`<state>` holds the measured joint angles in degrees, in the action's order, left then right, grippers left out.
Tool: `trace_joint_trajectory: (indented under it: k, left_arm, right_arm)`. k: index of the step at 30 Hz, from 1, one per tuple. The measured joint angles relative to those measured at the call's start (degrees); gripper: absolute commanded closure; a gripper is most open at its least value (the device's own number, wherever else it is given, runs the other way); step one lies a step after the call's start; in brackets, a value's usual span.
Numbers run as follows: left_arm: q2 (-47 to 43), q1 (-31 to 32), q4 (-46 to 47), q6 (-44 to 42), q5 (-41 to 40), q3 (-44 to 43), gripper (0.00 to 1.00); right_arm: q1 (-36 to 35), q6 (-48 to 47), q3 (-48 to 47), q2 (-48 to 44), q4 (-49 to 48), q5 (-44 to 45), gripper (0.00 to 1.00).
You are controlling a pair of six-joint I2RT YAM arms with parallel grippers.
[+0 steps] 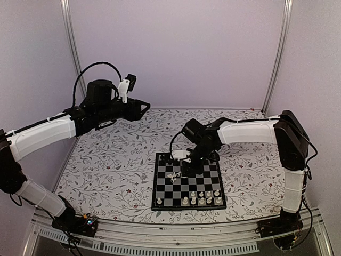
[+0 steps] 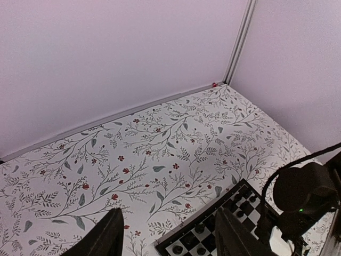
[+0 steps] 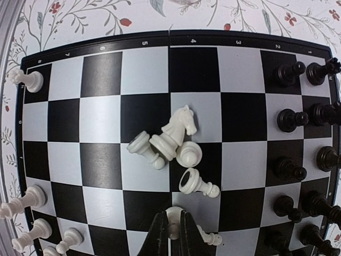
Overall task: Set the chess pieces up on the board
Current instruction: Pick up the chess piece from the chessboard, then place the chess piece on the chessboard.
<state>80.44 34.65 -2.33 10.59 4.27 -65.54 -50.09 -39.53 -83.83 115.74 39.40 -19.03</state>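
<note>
The board [image 3: 101,112] fills the right wrist view. My right gripper [image 3: 173,218] is shut on a cream-white pawn [image 3: 173,213] near the board's middle; from above, the same gripper [image 1: 184,160] is low over the board [image 1: 155,181]. Just ahead lie a toppled white knight [image 3: 178,128] and three white pawns [image 3: 194,184]; another [image 3: 210,238] lies by the right finger. Black pieces [image 3: 290,120] stand along one edge, white pieces [image 3: 24,200] along the opposite one. My left gripper [image 1: 144,106] hangs open and empty, high at the far left, its fingers [image 2: 109,234] apart.
A floral cloth [image 1: 117,160] covers the table. Lilac walls with metal corner posts [image 1: 69,42] close in the back and sides. The right arm's elbow [image 1: 290,138] stands over the table's right side. The board's corner with black pieces [image 2: 200,229] shows below the left wrist.
</note>
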Motion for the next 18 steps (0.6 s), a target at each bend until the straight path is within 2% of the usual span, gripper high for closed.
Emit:
trace_joint_trajectory:
  k: [5,12,18]
  left_arm:
    - [0.0,0.0,0.0,-0.22,-0.09,0.0,0.4]
    - [0.0,0.0,0.0,-0.85,-0.22,0.0,0.39]
    - [0.0,0.0,-0.02,-1.14,-0.22,0.0,0.4]
  right_arm:
    - [-0.26,0.04,1.66,-4.57,0.52,-1.25,0.95]
    - [-0.5,-0.2,9.86,-13.22,0.74,-2.58,0.95]
    - [-0.87,-0.39,12.94,-14.53,1.11,-3.13,0.95]
